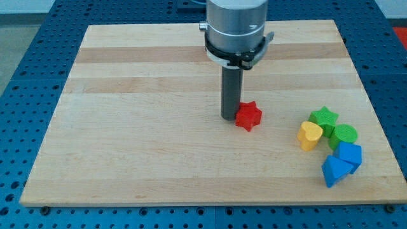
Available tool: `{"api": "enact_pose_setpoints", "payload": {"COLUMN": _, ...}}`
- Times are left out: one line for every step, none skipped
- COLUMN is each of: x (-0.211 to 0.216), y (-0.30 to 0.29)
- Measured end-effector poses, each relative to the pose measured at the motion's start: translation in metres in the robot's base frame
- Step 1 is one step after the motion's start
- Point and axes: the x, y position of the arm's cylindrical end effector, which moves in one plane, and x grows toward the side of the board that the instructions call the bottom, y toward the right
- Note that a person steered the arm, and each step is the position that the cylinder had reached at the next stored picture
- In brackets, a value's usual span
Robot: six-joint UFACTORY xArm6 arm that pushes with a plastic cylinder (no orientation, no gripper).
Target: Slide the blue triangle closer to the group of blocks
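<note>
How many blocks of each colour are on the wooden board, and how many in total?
Red: 1, the red star, touching my tip on the tip's right in the view.
Green: 2, the green star and the green cylinder.
Yellow: 1, the yellow heart.
Blue: 2, the blue triangle and the other blue block.
Total: 6 blocks.
</note>
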Motion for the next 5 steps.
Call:
{"api": "enact_pose_setpoints", "payload": {"x": 0.007, "y": 0.016}}
{"api": "enact_pose_setpoints", "payload": {"x": -0.001, "y": 0.025}}
{"api": "enact_pose_setpoints", "payload": {"x": -0.012, "y": 0.036}}
{"api": "enact_pose_setpoints", "payload": {"x": -0.013, "y": 0.052}}
{"api": "enact_pose_setpoints", "payload": {"x": -0.013, "y": 0.07}}
